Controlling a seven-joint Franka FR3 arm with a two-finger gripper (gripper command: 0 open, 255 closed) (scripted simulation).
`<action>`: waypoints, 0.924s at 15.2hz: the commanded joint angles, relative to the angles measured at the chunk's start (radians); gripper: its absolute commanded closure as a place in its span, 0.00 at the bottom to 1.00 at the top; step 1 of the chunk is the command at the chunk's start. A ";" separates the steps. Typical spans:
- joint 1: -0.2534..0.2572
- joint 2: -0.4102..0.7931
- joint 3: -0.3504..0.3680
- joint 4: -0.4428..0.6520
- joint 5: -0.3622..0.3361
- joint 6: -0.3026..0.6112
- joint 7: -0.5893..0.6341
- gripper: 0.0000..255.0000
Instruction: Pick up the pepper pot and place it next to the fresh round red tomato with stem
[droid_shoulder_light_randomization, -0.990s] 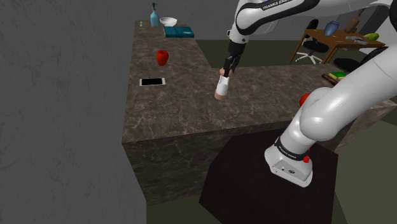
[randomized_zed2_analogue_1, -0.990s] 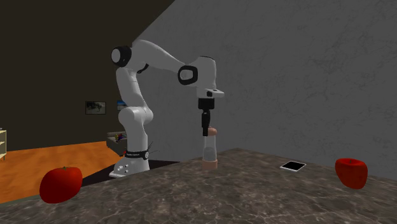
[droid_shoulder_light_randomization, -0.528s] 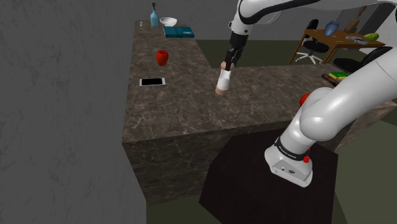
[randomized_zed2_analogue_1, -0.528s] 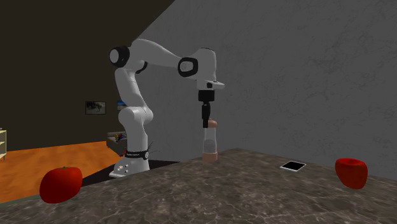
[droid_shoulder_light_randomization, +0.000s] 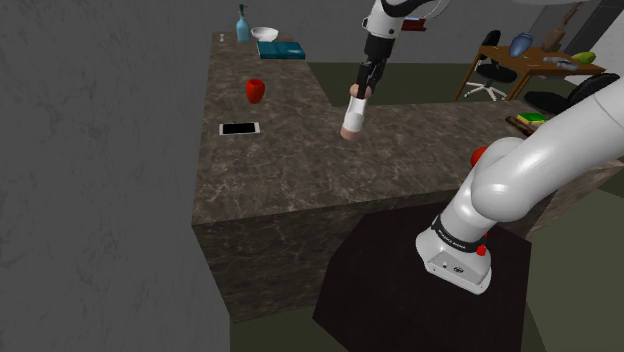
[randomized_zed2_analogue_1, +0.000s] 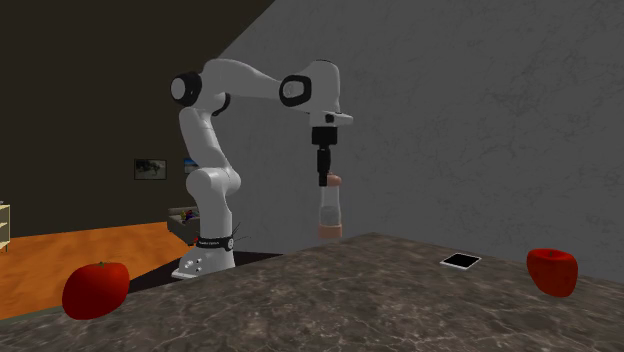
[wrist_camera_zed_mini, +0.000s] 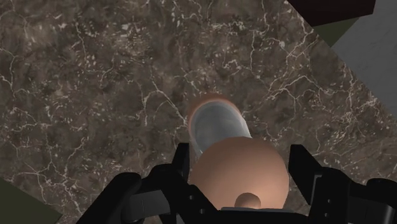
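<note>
Counted: one pepper pot (droid_shoulder_light_randomization: 351, 118), one phone (droid_shoulder_light_randomization: 240, 128), two red items. One tomato (randomized_zed2_analogue_1: 96, 290) was seen at the second exterior view's left. One other red fruit (randomized_zed2_analogue_1: 552, 272) was set near the phone. In the shoulder view the tomato was half hidden behind the arm (droid_shoulder_light_randomization: 520, 170). The pot's base was clear of the desk (droid_shoulder_light_randomization: 280, 170). The gripper (droid_shoulder_light_randomization: 362, 88) was clamped on the pot's rounded top. The pot was held upright directly below it, well apart from the tomato.
</note>
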 joint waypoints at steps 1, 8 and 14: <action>0.000 -0.005 0.002 0.024 -0.001 -0.030 0.003 1.00; 0.002 -0.011 0.007 0.113 0.000 -0.124 0.012 1.00; 0.005 -0.007 0.011 0.198 0.002 -0.204 0.017 1.00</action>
